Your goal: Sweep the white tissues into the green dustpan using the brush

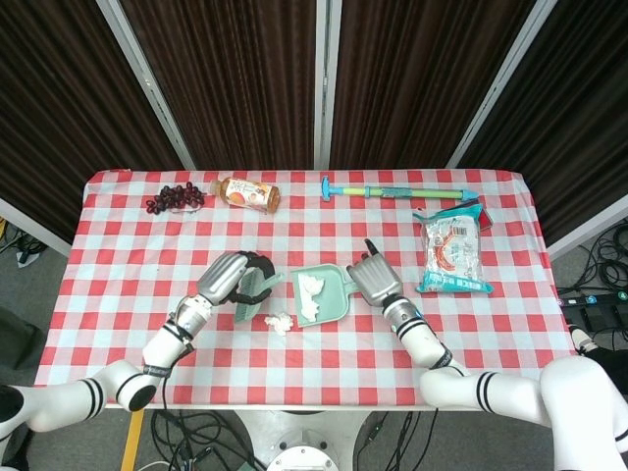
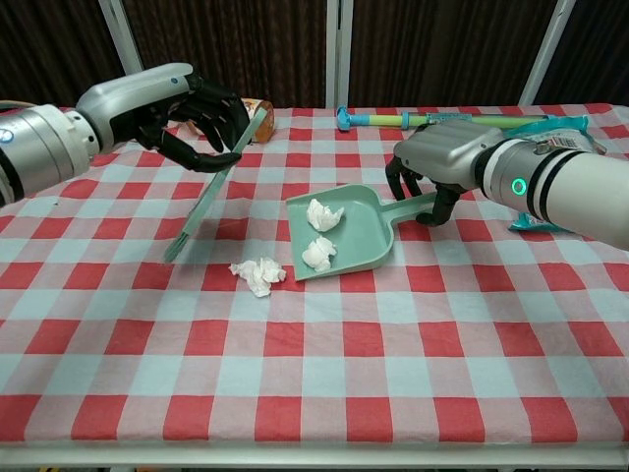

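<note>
The green dustpan (image 2: 362, 232) lies at mid-table with two white tissues (image 2: 324, 213) inside it. My right hand (image 2: 442, 165) grips its handle (image 2: 418, 207). A third crumpled tissue (image 2: 257, 275) lies on the cloth just left of the pan's mouth. My left hand (image 2: 194, 111) holds the pale green brush (image 2: 210, 188) by its upper end, tilted, with the bristles low near the cloth, left of the loose tissue and apart from it. In the head view the left hand (image 1: 232, 279), the loose tissue (image 1: 279, 321), the dustpan and the right hand (image 1: 374, 282) line up left to right.
Along the far edge lie a bunch of dark grapes (image 1: 175, 197), a drink bottle on its side (image 1: 249, 193) and a long toy pump (image 1: 392, 190). A snack bag (image 1: 453, 250) lies right of the right hand. The red-checked cloth (image 2: 314, 393) covers the table.
</note>
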Controlling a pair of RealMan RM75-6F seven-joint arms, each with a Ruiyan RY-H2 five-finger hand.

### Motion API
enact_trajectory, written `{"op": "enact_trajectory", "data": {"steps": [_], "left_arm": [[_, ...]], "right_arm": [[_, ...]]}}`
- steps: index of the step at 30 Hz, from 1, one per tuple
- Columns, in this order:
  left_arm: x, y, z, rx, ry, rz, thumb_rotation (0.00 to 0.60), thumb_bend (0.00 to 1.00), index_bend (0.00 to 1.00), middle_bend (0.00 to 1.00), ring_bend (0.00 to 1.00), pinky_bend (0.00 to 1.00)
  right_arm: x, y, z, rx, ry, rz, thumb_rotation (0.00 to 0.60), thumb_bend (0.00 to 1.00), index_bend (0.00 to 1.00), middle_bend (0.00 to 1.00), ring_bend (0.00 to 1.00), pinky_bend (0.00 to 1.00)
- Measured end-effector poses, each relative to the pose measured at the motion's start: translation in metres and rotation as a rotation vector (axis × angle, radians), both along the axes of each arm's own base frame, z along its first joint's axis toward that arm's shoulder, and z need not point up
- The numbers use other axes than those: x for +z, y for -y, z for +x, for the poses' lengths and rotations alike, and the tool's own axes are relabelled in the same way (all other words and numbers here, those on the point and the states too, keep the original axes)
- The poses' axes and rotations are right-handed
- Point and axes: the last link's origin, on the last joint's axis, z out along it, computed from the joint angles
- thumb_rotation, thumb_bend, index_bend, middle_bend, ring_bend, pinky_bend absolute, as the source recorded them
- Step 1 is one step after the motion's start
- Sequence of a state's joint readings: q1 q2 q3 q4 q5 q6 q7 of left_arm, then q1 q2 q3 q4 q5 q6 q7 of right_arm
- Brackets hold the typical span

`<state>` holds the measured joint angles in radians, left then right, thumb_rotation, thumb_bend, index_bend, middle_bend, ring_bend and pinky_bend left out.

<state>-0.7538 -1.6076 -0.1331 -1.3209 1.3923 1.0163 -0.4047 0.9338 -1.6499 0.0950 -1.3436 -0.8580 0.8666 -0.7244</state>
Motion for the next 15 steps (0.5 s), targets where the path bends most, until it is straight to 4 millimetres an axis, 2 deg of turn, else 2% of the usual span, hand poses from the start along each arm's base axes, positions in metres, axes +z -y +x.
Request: {"op": "enact_trajectory", "data": {"steps": [5,15], "left_arm": [[-0.005,0.014,-0.002,0.032,-0.006,0.036,0.6,0.45,0.51,0.54,0.39,0.36],[-0.037,0.031,0.009,0.1,0.065,0.028,0.6,0.46,0.51,0.54,0.39,0.37]], "right_arm": [[-0.002,-0.01,0.003,0.031,-0.005,0.013,0.6,0.42,0.7,0.57,0.3,0.06],[-0.016,-0.023,0.019,0.035,-0.002,0.013,0.6,0.42,0.7,0.58,0.31,0.05]]}}
